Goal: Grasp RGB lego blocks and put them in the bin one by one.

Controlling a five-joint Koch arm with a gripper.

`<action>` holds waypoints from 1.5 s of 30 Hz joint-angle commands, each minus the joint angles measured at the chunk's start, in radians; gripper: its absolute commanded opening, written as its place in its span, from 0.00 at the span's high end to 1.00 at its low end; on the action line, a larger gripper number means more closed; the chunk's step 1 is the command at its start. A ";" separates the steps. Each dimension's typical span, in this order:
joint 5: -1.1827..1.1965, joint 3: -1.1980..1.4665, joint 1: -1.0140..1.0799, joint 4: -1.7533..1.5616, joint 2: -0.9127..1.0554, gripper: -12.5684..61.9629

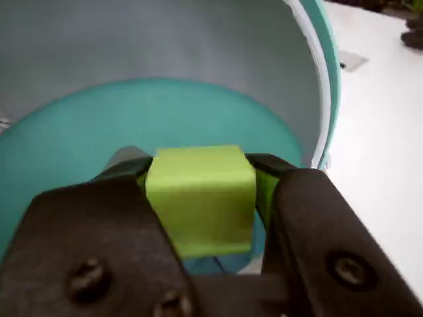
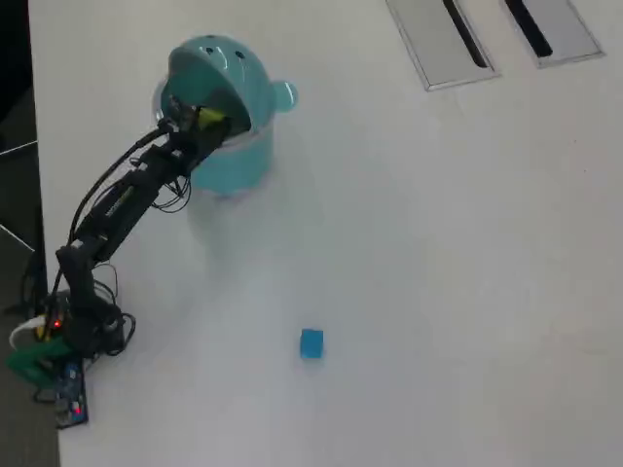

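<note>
1. Black two-jawed gripper (image 1: 200,198) is seen clamped on the small yellow-green plastic cube (image 1: 200,198), one jaw pressed to each side face.
2. Cube is held at the mouth of the round teal plastic bin with domed swing lid (image 1: 79,132); the bin's interior lies directly ahead of and below the jaws.
3. Release is judged the coming move; clearance past the rim is what counts.
4. Overhead view alone shows the small blue plastic cube (image 2: 311,342) lying on the white table (image 2: 438,292), well apart from the bin (image 2: 234,165).
5. No red cube is visible.
</note>
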 commanded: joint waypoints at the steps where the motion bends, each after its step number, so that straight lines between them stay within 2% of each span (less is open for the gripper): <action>1: -0.017 -0.066 -0.012 -0.081 0.025 0.51; 8: -0.029 -0.012 0.012 -0.074 0.091 0.50; 14: -0.029 0.149 0.069 -0.037 0.225 0.50; 27: -0.038 0.500 0.341 0.025 0.485 0.49; 36: -0.092 0.647 0.541 0.118 0.549 0.44; 45: -0.146 0.724 0.704 0.124 0.523 0.41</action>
